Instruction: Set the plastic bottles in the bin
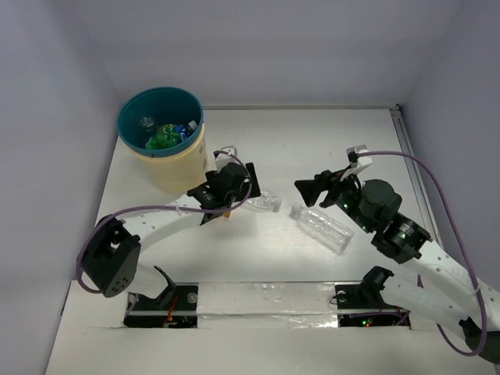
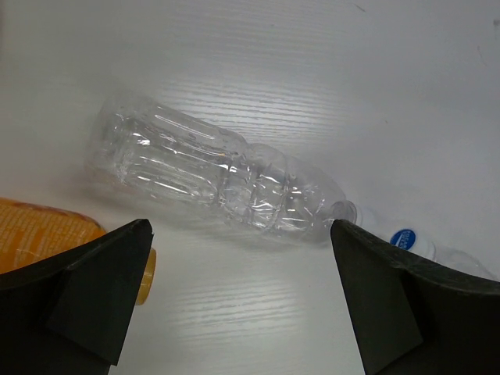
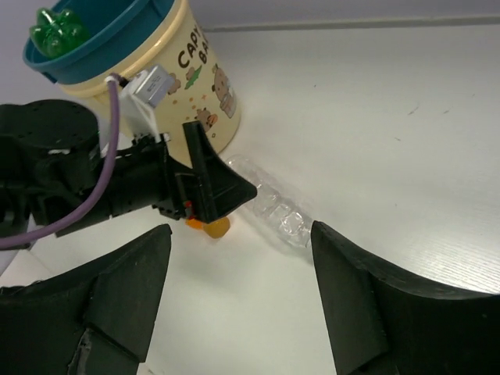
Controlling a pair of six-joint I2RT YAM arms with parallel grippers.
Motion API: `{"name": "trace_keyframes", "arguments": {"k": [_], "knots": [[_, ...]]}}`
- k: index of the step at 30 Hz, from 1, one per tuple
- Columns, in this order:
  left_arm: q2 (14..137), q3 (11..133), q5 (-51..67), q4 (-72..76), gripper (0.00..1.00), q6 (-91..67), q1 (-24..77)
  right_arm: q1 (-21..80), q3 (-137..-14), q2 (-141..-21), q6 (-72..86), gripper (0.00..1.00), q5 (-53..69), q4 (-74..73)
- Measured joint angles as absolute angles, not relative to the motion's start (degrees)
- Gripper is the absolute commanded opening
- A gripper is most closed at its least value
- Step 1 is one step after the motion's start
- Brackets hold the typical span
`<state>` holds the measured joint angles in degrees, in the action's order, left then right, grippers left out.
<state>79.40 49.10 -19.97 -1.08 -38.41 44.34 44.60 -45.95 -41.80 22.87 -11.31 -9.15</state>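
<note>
The bin stands at the back left; a green bottle and other bottles lie inside. It also shows in the right wrist view. My left gripper is open and empty beside the bin, low over the table. In the left wrist view its jaws stand wide apart, with a clear bottle lying just beyond them and an orange bottle by the left finger. A second clear bottle with a blue cap lies near my right gripper, which is open and empty.
White walls close in the table on the left, back and right. The left arm's gripper fills the left half of the right wrist view, with the clear bottle and the orange bottle's end beside it.
</note>
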Motion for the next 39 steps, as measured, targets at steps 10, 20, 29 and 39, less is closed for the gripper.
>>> {"name": "trace_keyframes", "arguments": {"k": [10,20,29,39], "knots": [[86.43,51.96,-18.55,-1.61,0.99,-38.44,43.38,44.60,-44.88,-42.22,22.85,0.81,-6.37,-10.59],[92.55,55.05,-16.62,-1.58,0.99,-37.89,41.36,44.60,-44.73,-41.17,22.68,0.82,-4.47,-12.03],[97.58,59.64,-15.75,-0.56,0.99,-36.51,39.72,44.60,-43.94,-41.65,22.70,0.83,-3.38,-12.12],[105.38,65.63,-14.98,0.73,0.92,-34.46,38.13,44.60,-41.78,-43.94,27.27,0.93,-6.79,-14.48]]}}
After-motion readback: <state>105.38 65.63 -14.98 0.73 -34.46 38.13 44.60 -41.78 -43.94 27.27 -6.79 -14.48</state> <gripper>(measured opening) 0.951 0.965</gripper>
